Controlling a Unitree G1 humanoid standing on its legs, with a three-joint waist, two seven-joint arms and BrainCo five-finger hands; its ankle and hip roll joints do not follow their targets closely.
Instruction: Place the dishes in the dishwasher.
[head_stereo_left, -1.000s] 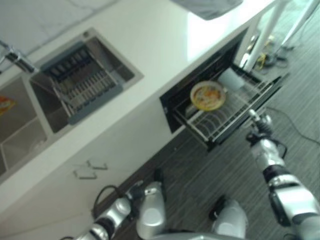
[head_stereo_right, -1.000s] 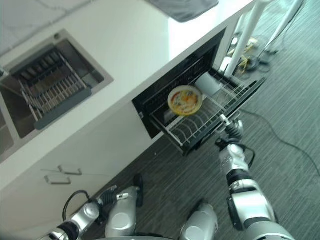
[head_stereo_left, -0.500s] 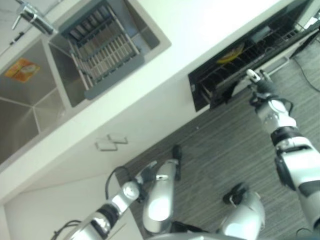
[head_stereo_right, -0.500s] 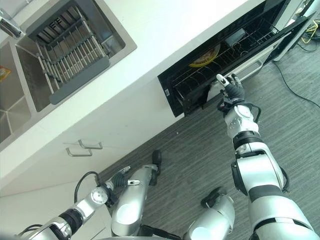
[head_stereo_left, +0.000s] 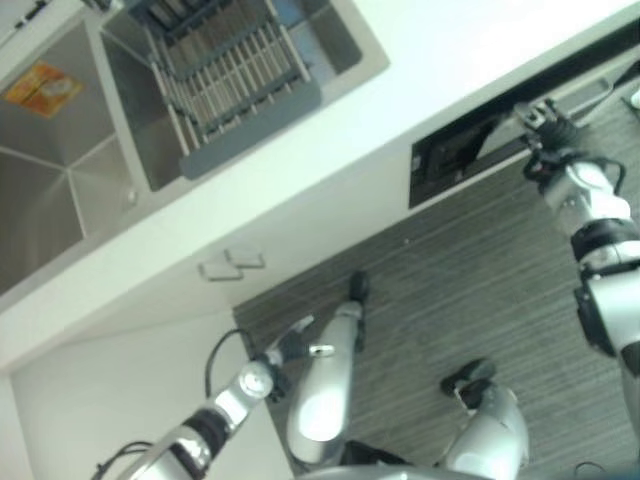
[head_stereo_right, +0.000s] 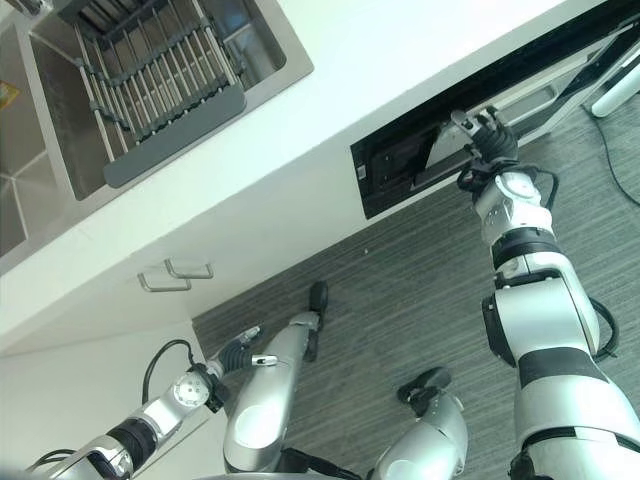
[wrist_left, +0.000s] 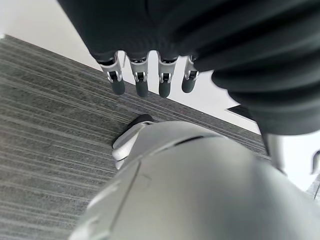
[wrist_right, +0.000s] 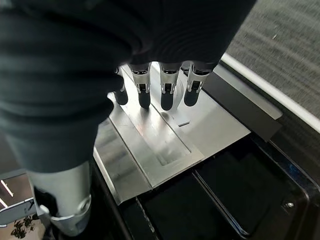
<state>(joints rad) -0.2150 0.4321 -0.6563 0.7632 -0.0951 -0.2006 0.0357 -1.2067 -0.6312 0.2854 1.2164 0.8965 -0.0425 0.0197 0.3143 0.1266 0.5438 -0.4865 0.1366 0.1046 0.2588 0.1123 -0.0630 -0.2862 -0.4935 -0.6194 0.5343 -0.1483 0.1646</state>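
The right hand (head_stereo_right: 487, 135), fingers straight and together, presses flat on the dishwasher door (wrist_right: 165, 142), nearly shut at two o'clock under the counter (head_stereo_right: 400, 60), dishes hidden inside, while the left hand (wrist_left: 150, 75) hangs low at seven o'clock, fingers relaxed and empty.

There is one dishwasher (head_stereo_right: 440, 150), one sink (head_stereo_right: 60, 150), one rack (head_stereo_right: 160, 85) in it, and two cupboard handles (head_stereo_right: 175, 275).

2 head eyes look steeply down, sharing sink (head_stereo_right: 60, 150), dishwasher (head_stereo_right: 420, 160); wrist cameras close along hands.
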